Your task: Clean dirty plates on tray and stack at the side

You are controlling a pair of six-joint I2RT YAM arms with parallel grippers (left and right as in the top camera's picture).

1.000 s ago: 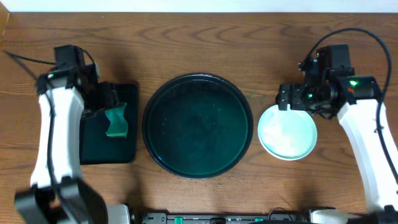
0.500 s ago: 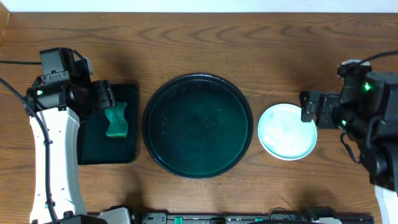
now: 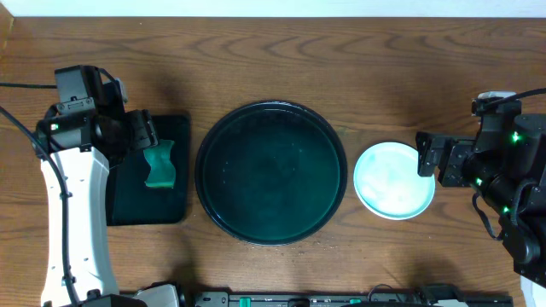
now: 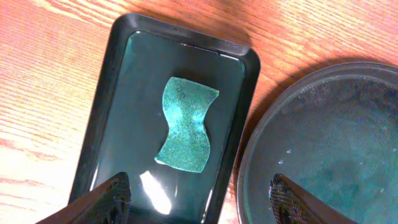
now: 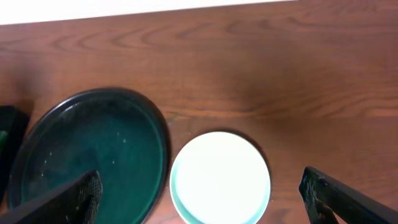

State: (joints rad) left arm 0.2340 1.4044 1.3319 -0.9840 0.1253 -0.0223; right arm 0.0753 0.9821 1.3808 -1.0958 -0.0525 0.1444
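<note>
The large round black tray point(image 3: 271, 173) sits mid-table with nothing on it; it also shows in the left wrist view point(image 4: 329, 143) and the right wrist view point(image 5: 87, 155). The plates point(image 3: 394, 180) are stacked to its right, a white one on top with a pale turquoise rim showing under it point(image 5: 220, 177). My right gripper point(image 3: 426, 155) is open and empty, raised at the stack's right edge, with its fingers point(image 5: 202, 196) spread wide over the stack. My left gripper point(image 3: 143, 136) is open and empty point(image 4: 202, 199) above the rectangular tray.
A small rectangular black tray point(image 3: 149, 170) lies left of the round tray and holds a green sponge point(image 3: 159, 166), also seen in the left wrist view point(image 4: 186, 123). The table is brown wood, with a pale wall edge along the back.
My right gripper has moved from the stack's upper middle across to its right edge and pulled back. My left arm shifted a little left and back, then stayed still.
</note>
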